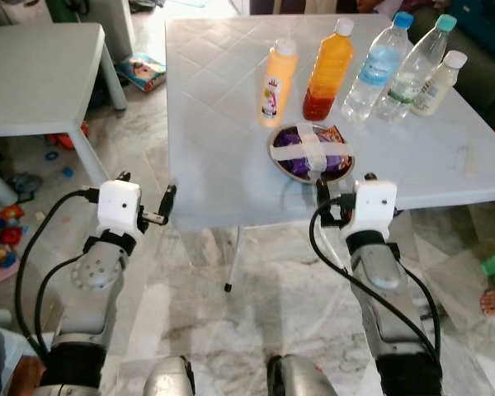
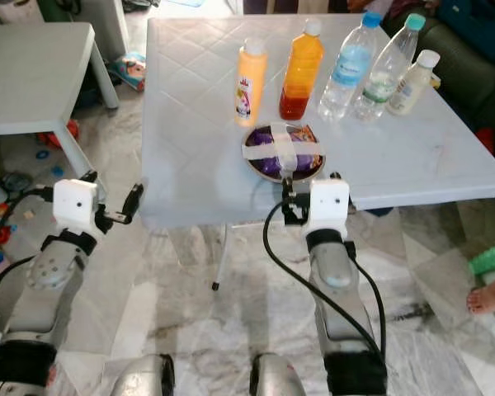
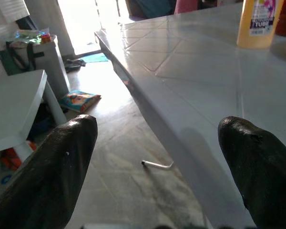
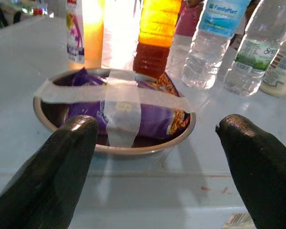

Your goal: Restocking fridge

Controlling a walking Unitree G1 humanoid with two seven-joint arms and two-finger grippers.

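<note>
Right gripper [image 4: 155, 143] fingers apart, just short of steel bowl [image 1: 274, 153] holding a taped purple snack pack [image 4: 128, 117] lying crosswise. Five bottles [image 1: 327, 73] upright in a row on tabletop [image 1: 206, 124]. Left gripper [image 3: 157, 157] fingers apart at tabletop's corner.

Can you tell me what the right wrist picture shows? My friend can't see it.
A shiny metal bowl sits on a pale table, holding a purple snack packet taped down with a white cross. The right end effector is open, its two black fingers just short of the bowl. Behind the bowl stand five bottles.
</note>
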